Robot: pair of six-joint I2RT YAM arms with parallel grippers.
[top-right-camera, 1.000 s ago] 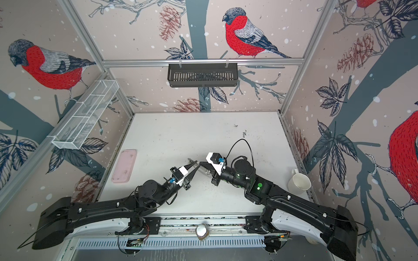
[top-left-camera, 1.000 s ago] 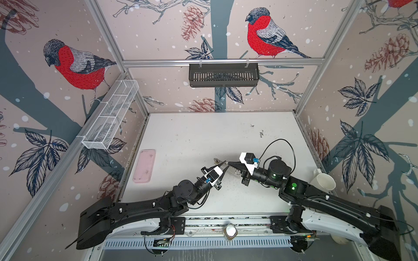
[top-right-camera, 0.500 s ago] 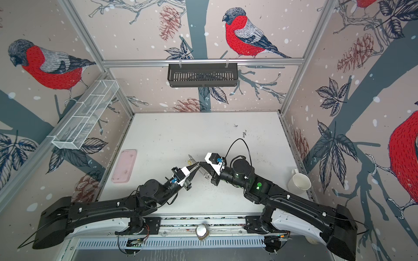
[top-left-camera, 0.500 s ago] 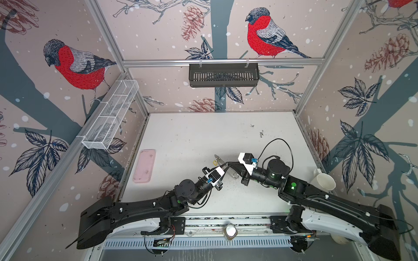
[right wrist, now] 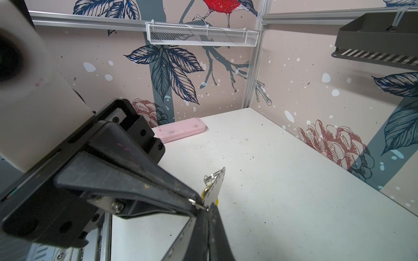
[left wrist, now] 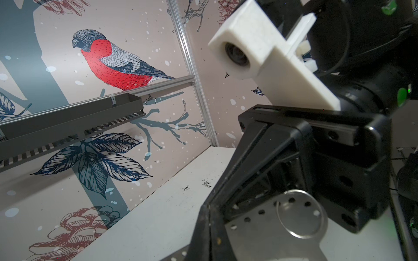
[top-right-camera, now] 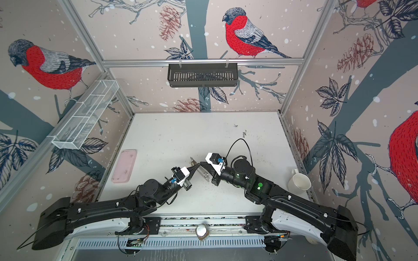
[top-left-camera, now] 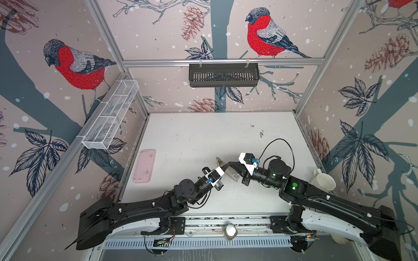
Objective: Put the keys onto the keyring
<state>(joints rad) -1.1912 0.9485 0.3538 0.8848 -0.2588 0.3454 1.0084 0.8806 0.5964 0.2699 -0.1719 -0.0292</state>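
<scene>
Held above worktop (right wrist: 271, 169): keyring (right wrist: 216, 187), clenched from three o'clock by right fingers (right wrist: 210, 228), from eight o'clock by left fingers (right wrist: 194, 199) at its edge; yellow tag (right wrist: 204, 192) just beside.

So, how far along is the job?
Nothing surely done: a yellow tag shows by the keyring, hooked or not I cannot tell. In hand: right gripper holds the keyring, left gripper pinches a little ring on its edge. Left: the blue key, not in view.
</scene>
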